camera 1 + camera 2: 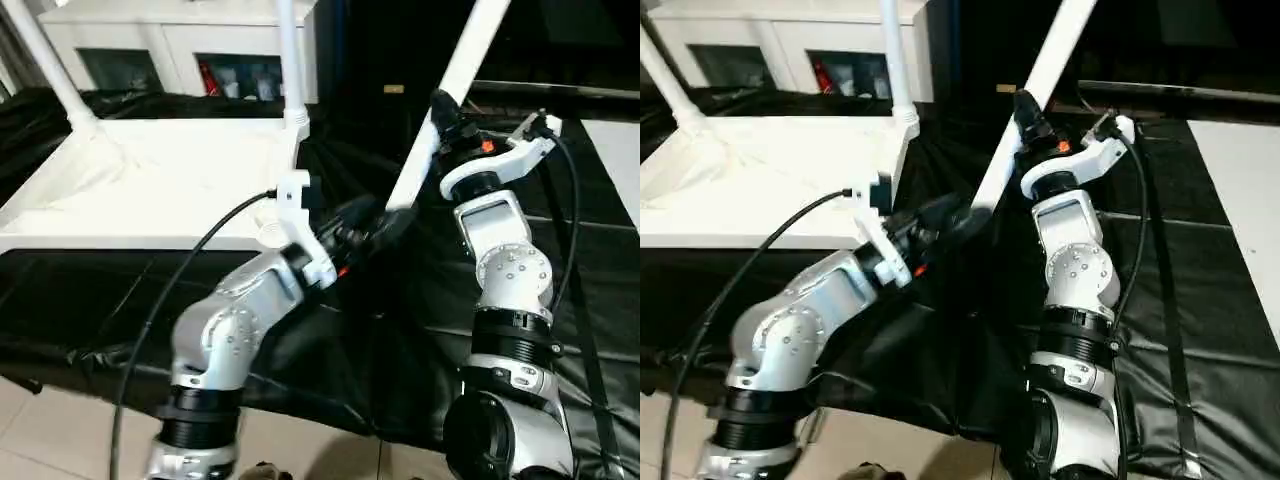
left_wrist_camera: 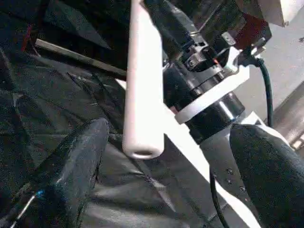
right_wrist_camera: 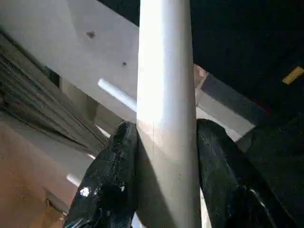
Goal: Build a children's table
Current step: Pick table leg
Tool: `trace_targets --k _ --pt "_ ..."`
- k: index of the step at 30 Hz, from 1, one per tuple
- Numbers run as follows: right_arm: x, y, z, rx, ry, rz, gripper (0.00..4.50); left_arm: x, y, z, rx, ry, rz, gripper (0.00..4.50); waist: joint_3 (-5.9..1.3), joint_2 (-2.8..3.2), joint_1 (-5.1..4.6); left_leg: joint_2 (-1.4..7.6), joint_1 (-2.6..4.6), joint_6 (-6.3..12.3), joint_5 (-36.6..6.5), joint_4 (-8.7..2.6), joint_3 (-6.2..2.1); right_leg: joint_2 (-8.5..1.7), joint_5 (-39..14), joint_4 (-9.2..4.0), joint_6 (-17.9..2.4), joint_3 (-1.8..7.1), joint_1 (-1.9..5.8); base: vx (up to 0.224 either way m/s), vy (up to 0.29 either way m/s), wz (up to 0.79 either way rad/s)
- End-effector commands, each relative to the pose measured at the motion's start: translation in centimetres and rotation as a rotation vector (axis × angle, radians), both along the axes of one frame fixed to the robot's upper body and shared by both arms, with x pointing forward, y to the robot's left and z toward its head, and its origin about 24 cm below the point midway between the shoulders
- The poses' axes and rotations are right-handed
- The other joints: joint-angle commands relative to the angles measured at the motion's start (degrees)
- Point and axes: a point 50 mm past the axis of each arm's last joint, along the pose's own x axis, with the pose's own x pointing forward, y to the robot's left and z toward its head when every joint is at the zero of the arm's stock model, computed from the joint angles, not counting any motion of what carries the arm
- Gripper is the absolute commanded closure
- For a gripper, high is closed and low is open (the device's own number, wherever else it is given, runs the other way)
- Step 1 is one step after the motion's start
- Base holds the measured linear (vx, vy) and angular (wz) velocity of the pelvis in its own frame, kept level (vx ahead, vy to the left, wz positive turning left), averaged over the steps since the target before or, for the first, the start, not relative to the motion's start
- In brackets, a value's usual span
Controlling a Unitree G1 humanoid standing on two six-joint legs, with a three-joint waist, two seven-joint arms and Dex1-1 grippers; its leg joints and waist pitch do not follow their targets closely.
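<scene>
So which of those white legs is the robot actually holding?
The slanted leg on the right, clamped in the right gripper. The other two legs already stand in the tabletop, untouched.

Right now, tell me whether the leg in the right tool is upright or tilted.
Tilted. The leg slants from its lower end, near the left tool, up toward the right, while the right tool grips it on both sides.

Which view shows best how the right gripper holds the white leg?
The right wrist view: both black fingers press against the leg from opposite sides. The eye views show the right gripper from farther off, clamped on the slanting leg. The left wrist view shows the leg's free end between the open left gripper's fingers.
</scene>
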Motion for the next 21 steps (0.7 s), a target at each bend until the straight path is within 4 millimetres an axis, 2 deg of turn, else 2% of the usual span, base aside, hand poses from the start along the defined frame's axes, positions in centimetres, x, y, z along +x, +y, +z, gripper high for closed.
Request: trace_targets --k 1,3,7,8,10,15,20,21 --pt "-0.4 2.5 0.4 0.083 -0.014 0.052 3.08 0.3 0.2 0.1 -0.018 0.001 0.006 0.00 -4.29 -0.39 0.17 1.83 0.82 1.30 -6.0 -3.98 -0.77 -3.43 -4.1 -4.59 -10.5 1.46 3.36 0.000 0.000 0.00" --pt "-0.5 2.8 0.4 0.087 -0.013 0.057 3.08 0.3 0.0 0.2 -0.037 0.001 0.002 0.00 -4.31 -0.30 0.09 1.85 0.93 0.68 -6.6 -4.06 -0.76 -3.39 -6.0 -4.78 -9.9 1.48 3.22 0.000 0.000 0.00" --pt "-0.5 3.2 0.4 0.100 -0.010 0.063 3.08 0.4 -0.2 0.1 -0.037 0.008 -0.002 0.00 -4.47 -0.16 0.12 1.83 0.88 0.33 -5.6 -3.99 -0.82 -3.29 -3.5 -4.53 -9.8 1.46 3.20 0.000 0.000 0.00" --pt "-0.6 3.6 0.4 0.106 -0.008 0.075 3.08 0.6 -0.2 -0.1 -0.031 0.018 0.005 0.00 -4.48 0.09 0.18 1.82 0.90 0.32 -5.5 -3.99 -0.88 -3.32 -3.1 -4.48 -9.8 1.44 3.20 0.000 0.000 0.00" --pt "-0.9 4.5 0.5 0.113 -0.003 0.113 3.08 1.2 -0.1 -0.2 -0.034 0.030 0.042 0.00 -4.51 -0.01 0.12 1.68 0.91 0.48 -5.5 -3.91 -0.82 -3.28 -2.4 -4.55 -9.7 1.43 3.30 0.000 0.000 0.00" --pt "-1.2 5.2 0.3 0.113 0.004 0.147 3.08 1.4 -0.2 -0.1 -0.042 0.026 0.043 0.00 -4.62 -0.08 0.29 1.73 0.78 1.19 -4.1 -3.76 -0.82 -3.37 -0.4 -4.28 -10.1 1.43 3.45 0.000 0.000 0.00" --pt "-1.6 6.2 0.2 0.092 0.005 0.198 3.08 1.6 -0.1 0.0 -0.040 0.024 0.051 0.00 -4.51 -0.03 0.27 1.82 0.83 0.69 -5.3 -3.92 -0.83 -3.43 -2.9 -4.55 -10.0 1.48 3.37 0.000 0.000 0.00" --pt "-1.6 6.4 0.2 0.085 0.008 0.214 3.08 1.7 0.0 0.1 -0.057 0.023 0.054 0.00 -4.49 -0.18 0.25 1.87 0.81 0.60 -5.5 -3.98 -0.85 -3.45 -3.2 -4.58 -9.9 1.49 3.36 0.000 0.000 0.00"
